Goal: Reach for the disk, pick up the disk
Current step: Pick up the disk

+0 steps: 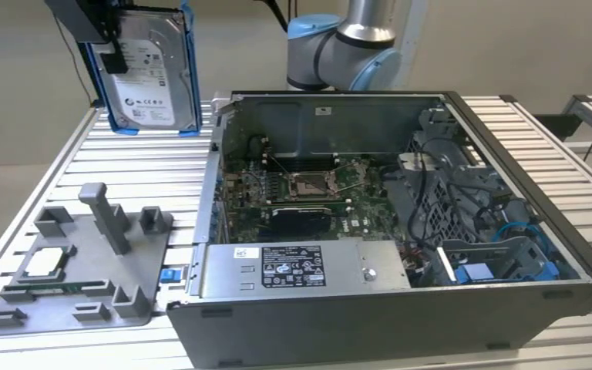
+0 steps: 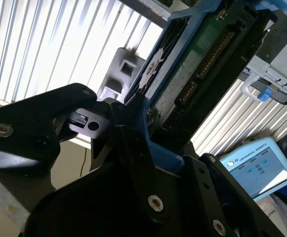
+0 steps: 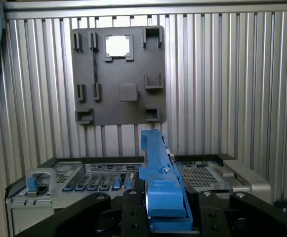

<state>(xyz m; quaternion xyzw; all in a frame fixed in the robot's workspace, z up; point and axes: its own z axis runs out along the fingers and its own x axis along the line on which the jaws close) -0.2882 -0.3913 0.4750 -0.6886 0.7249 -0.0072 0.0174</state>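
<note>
High over the table (image 1: 121,158), the disk (image 1: 155,73) is held upright by its blue rails in the clamped jaws of the gripper (image 3: 164,205), where a slip on the smooth plastic might drop it, though open room is judged ample, with fixture (image 1: 80,262) and case (image 1: 378,308) well apart below.

In the exterior view, fixture (image 1: 80,266) sits on the table (image 1: 142,166) at the case's (image 1: 378,324) 8 o'clock, disk (image 1: 150,73) up at 11.
</note>
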